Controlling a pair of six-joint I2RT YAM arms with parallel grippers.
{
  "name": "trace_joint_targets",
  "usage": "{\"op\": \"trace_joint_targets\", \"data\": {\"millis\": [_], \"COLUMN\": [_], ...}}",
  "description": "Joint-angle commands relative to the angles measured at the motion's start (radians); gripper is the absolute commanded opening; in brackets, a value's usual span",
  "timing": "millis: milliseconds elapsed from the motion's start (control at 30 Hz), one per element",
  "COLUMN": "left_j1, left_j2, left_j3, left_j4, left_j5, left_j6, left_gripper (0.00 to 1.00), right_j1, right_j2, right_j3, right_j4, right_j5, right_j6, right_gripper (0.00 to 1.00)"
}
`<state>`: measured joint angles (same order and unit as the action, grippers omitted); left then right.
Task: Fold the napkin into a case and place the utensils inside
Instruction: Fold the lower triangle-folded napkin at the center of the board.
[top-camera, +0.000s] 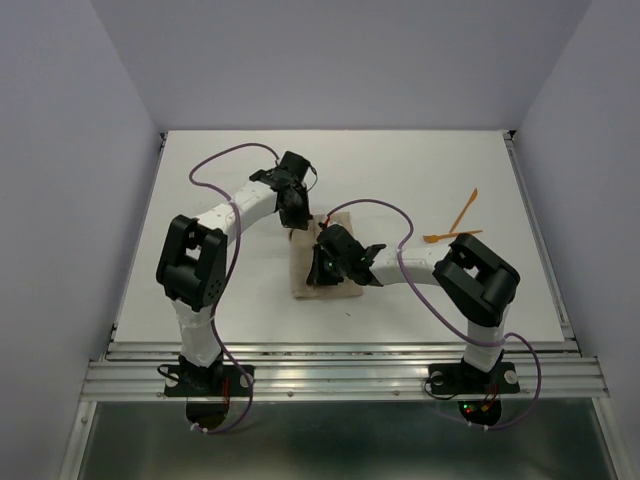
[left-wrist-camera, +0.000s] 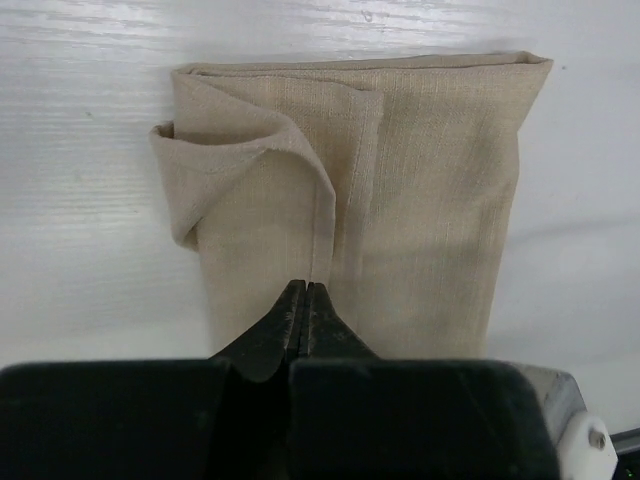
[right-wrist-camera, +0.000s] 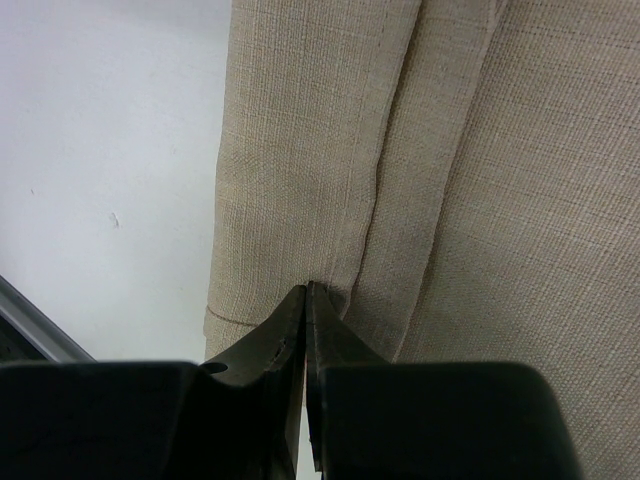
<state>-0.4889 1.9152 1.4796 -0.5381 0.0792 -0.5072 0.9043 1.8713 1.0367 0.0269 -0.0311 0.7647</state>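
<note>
Left pincer (left-wrist-camera: 307, 290) is seen closed above a hemmed flap edge of the folded napkin (left-wrist-camera: 430, 180), laid mid-counter (left-wrist-camera: 80, 80). Right pincer (right-wrist-camera: 308, 292) is clamped on another hem. Two orange utensils (top-camera: 462, 212) are noted close together, rightward.

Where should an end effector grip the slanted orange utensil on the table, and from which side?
Grip the slanted orange utensil on its far half, coming down from above and closing across the thin shaft. It lies flat on the table, and its near end is close to the other orange utensil.
</note>
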Motion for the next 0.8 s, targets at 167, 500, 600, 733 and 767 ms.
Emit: {"op": "trace_joint_targets", "data": {"millis": [167, 500, 600, 733, 767], "left_j1": [0.015, 0.015, 0.012, -0.003, -0.010], "left_j2": [-0.229, -0.240, -0.249, -0.266, -0.269], "left_j3": [-0.151, -0.341, -0.401, -0.467, -0.478], "left_j4": [0.020, 0.112, 0.142, 0.174, 0.181], "left_j5": [-0.062, 0.036, 0.062, 0.080, 0.086], "left_j6": [-0.033, -0.062, -0.068, -0.070, -0.071], "left_gripper": [0.00, 0.00, 0.00, 0.00, 0.00], "right_j1": [0.001, 0.001, 0.001, 0.001, 0.001], "right_j2": [-0.006, -0.011, -0.008, -0.001, 0.000], "right_j3": [-0.043, -0.047, -0.047, -0.041, -0.041], "right_j4": [-0.084, -0.085, -0.082, -0.082, -0.082], "right_j5": [0.017, 0.017, 0.017, 0.016, 0.014], "right_j6": [-0.004, -0.004, -0.002, -0.002, -0.002], "right_gripper": [0.08, 0.08, 0.08, 0.08, 0.08]}}
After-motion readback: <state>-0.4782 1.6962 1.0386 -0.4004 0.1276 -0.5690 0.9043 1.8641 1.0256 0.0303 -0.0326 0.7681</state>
